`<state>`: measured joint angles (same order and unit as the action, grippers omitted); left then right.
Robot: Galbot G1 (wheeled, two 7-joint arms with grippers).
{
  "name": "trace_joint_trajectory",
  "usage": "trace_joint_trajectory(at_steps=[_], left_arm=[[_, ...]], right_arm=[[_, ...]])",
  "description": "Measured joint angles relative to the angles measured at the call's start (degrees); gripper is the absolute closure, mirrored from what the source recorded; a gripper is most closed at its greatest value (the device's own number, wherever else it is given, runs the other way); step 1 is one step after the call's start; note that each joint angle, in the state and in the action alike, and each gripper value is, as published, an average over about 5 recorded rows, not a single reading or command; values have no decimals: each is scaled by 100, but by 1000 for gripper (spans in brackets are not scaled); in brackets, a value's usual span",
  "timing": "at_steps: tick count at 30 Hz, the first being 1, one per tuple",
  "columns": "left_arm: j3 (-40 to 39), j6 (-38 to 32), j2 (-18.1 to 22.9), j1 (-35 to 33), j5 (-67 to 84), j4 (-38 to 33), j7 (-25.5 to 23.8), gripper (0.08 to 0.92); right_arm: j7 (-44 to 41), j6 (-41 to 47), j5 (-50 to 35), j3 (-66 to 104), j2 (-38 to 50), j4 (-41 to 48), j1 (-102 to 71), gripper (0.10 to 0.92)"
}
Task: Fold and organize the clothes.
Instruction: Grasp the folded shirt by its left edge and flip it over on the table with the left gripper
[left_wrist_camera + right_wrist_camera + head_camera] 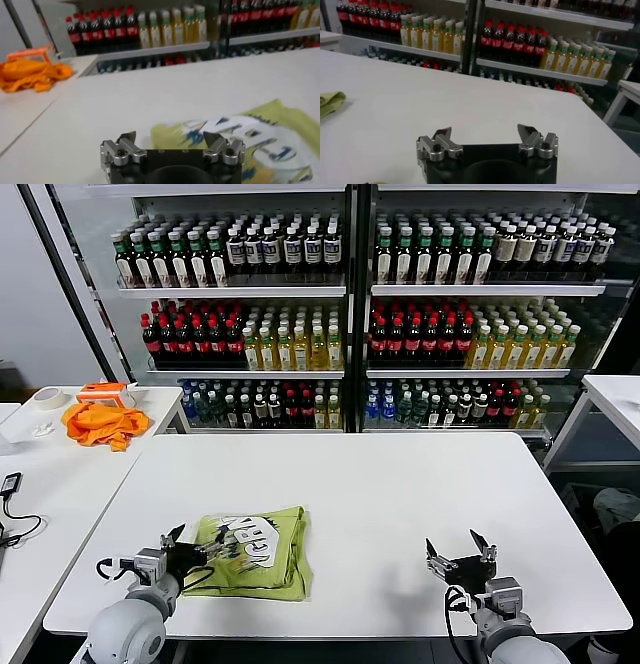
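Note:
The yellow-green T-shirt [283, 562] lies folded into a small rectangle on the white table [400, 484], front left, with a white and blue print showing on top. My left gripper [192, 548] is open and empty at the shirt's left edge, low over the table. In the left wrist view the shirt [280, 117] lies just beyond the open gripper [172, 137]. My right gripper [458, 550] is open and empty over bare table at the front right, well apart from the shirt. The right wrist view shows it open [487, 132], with a corner of the shirt [330, 102] far off.
A bright orange cloth [100, 424], a tape roll [47, 397] and an orange and white box lie on the side table at the left, with a black adapter and cable [12, 482]. Glass-door fridges of bottles [300, 324] stand behind. Another white table [620, 399] is at the right.

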<state>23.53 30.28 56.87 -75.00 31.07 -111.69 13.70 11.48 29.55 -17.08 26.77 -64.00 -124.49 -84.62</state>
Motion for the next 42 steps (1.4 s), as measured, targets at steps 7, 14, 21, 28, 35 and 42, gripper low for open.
trace_joint_trajectory(at_steps=[7,14,21,28,35,42], left_arm=[[38,25,60,-86,135,157,64,177],[-33,-23,78,-137,235,265,50,302],[-95,-51,111,-147,272,306,64,510],[-129,-33,178,-155,296,293,113,701],[31,67,85,-206,276,176,148,879],[821,186,-428,-368,353,-56,48,897]], right_arm=[[33,-72,8,-77,-14,77,79,203],[66,-110,30,-143,-53,150,136,203],[74,-133,38,-205,-84,193,196,203],[72,-147,41,-197,-87,246,237,203],[69,-145,33,-180,-60,240,276,203],[61,-152,32,-176,-71,234,283,203]])
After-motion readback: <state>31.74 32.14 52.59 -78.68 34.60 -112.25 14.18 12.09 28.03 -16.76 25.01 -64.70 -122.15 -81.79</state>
